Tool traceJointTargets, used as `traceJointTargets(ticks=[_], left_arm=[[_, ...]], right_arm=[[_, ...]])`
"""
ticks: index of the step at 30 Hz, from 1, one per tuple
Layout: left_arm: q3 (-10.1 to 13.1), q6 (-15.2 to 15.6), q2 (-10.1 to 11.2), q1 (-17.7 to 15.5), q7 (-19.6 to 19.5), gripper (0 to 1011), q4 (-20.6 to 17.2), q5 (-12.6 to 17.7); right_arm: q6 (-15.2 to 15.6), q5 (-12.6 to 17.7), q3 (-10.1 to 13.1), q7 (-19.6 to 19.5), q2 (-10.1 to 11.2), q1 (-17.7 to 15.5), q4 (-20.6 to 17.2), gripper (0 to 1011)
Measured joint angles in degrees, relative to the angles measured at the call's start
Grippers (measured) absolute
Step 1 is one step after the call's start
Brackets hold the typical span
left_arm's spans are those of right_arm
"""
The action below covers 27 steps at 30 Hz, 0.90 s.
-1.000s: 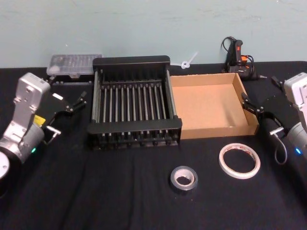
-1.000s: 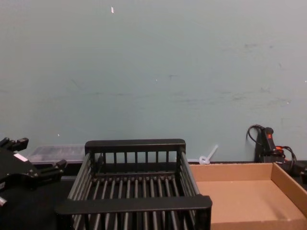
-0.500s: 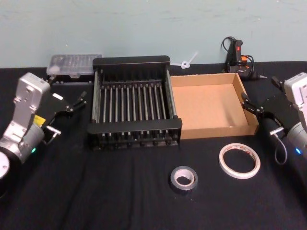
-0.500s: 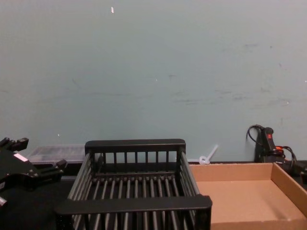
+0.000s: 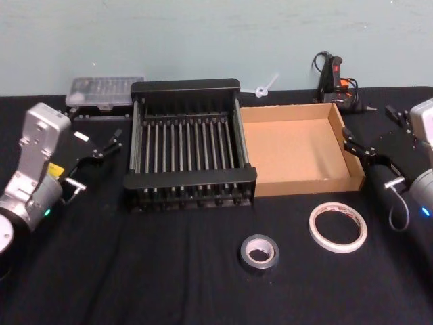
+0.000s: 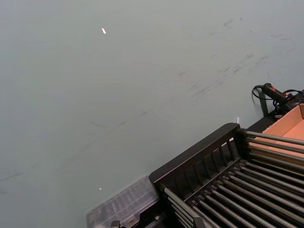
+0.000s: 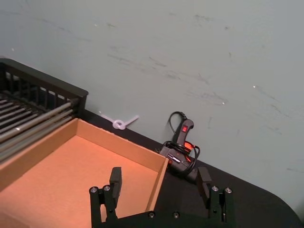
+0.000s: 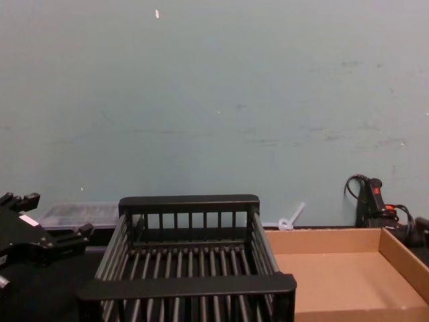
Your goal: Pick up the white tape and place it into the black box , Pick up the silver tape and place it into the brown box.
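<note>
White tape (image 5: 338,227) and silver tape (image 5: 259,253) lie lower right on counter (image 5: 135,271); right pincer (image 5: 369,154) wide open at right edge, left pincer (image 5: 101,147) open at left.

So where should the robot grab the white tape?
Probably from straight above, pinching one side of the ring: one finger in the big hole, one outside. The white tape lies flat on the black table, thin-walled. The right tool, open beside the brown box, is nearest.
</note>
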Motion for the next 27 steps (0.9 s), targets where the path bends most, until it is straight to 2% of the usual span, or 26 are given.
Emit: traceJointTargets(ticks=[4, 10, 19, 27], left_arm=[[0.0, 0.0, 0.0, 0.0, 0.0, 1001, 0.0, 0.0], [0.0, 0.0, 0.0, 0.0, 0.0, 1001, 0.0, 0.0], [0.0, 0.0, 0.0, 0.0, 0.0, 1001, 0.0, 0.0], [0.0, 0.0, 0.0, 0.0, 0.0, 1001, 0.0, 0.0]], right_arm=[[1.0, 0.6, 0.7, 0.9, 0.5, -0.9, -1.7, 1002], [3.1, 2.4, 2.4, 3.8, 2.3, -3.1, -5.6, 1002], [6.0, 6.1, 5.7, 9.4, 6.1, -7.5, -11.7, 1002], [8.2, 7.8, 7.0, 13.4, 8.2, -10.8, -14.7, 1002]])
